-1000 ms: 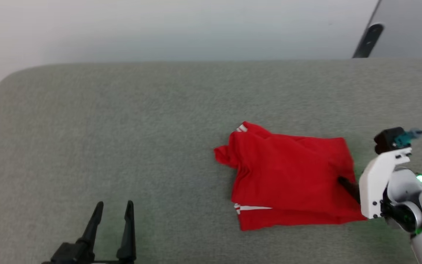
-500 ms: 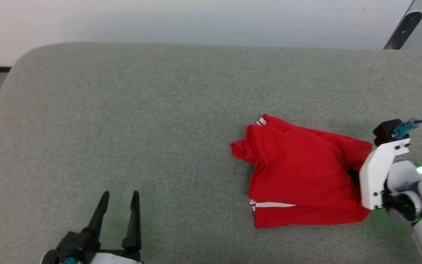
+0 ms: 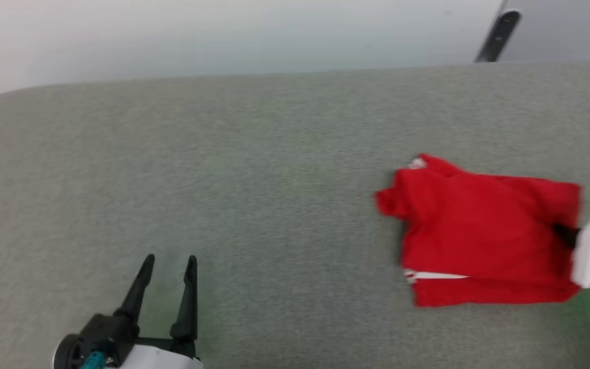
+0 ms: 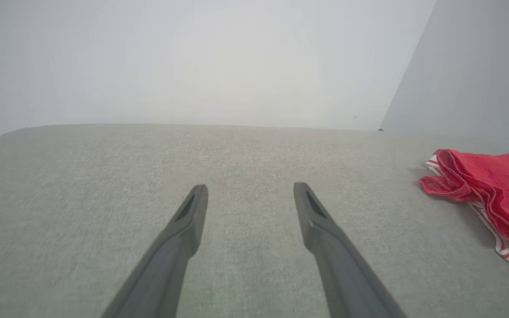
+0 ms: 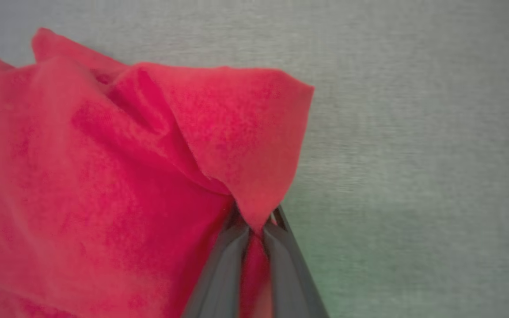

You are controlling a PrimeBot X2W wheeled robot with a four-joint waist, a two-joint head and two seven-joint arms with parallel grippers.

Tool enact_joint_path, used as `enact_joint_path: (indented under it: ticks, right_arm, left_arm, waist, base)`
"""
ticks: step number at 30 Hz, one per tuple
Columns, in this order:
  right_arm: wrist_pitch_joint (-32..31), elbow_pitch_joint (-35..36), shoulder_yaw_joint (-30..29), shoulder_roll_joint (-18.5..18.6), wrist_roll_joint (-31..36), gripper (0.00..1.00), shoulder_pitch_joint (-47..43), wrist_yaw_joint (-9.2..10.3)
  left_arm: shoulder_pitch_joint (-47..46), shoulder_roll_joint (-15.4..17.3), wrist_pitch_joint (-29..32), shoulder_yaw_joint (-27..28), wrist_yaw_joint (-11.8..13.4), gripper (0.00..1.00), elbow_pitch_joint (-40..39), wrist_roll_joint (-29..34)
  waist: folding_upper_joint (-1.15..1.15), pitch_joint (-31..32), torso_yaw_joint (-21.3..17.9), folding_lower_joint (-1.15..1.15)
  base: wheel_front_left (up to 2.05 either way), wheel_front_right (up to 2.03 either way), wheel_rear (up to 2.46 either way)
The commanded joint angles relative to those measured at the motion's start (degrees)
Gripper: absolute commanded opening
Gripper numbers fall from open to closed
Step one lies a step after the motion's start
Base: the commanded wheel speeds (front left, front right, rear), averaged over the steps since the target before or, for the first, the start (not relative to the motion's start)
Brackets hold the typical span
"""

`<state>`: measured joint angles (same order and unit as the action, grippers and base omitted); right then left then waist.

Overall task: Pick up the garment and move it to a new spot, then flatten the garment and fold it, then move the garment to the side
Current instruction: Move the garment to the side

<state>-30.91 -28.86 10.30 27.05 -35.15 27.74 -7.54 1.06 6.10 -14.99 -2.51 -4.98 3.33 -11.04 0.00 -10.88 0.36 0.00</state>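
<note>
Under garment [image 3: 484, 230]: padded surface [image 3: 223, 179], stretching far to garment's left. At garment's right edge: right gripper [image 5: 256, 223], touching, fold of cloth between its fingers. Left of garment, well apart and nearer robot: left gripper [image 3: 170, 258], over bare surface. Behind garment, past surface's far edge: wall [image 3: 223, 36], slanted bar [image 3: 497, 28].

Grey-green fabric surface [image 3: 223, 179], rounded left corner, pale wall [image 3: 223, 36] behind, dark bar [image 3: 497, 31] upper right
</note>
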Motion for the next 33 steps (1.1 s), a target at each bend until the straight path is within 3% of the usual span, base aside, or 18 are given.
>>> enact_joint_path:
  ticks: [1, 7, 13, 21, 33]
  right_arm:
    - [0.3, 0.9, -2.2, 1.9, 0.2, 0.0, -1.1, 0.11]
    - [-0.2, 2.1, -9.8, 7.2, 2.9, 0.0, -0.7, 0.11]
    - [1.3, 0.9, -15.9, 9.4, 9.2, 0.0, 3.1, 0.11]
    - [5.8, -4.2, -21.7, 8.5, 20.5, 0.0, 12.9, 0.11]
    - [13.9, -15.8, -22.6, 6.3, 31.2, 0.0, 19.8, 0.11]
  left_arm:
    - [-0.9, 0.3, -0.2, 0.2, -0.2, 1.0, -0.4, 0.5]
    - [-3.2, 1.0, -0.2, -0.2, -0.7, 1.0, -2.1, 1.3]
    - [-5.9, 1.7, -0.2, -0.7, -1.0, 1.0, -4.1, 2.1]
    - [-8.3, 3.5, -0.1, -0.6, -1.2, 1.0, -7.8, 2.8]
    - [-9.1, 5.4, 0.6, 0.2, -0.7, 1.0, -11.3, 2.8]
  waist:
    - [0.0, -0.4, -3.4, 0.0]
    - [0.0, -2.9, -6.1, 0.0]
    - [0.0, -5.5, -6.3, 0.0]
    - [0.0, -10.6, -4.6, 0.0]
    - [0.0, -15.1, -3.7, 0.0]
  base:
    - [0.0, 0.0, 0.0]
    - [0.0, 0.0, 0.0]
    - [0.0, 0.0, 0.0]
    - [0.0, 0.0, 0.0]
    - [0.0, 0.0, 0.0]
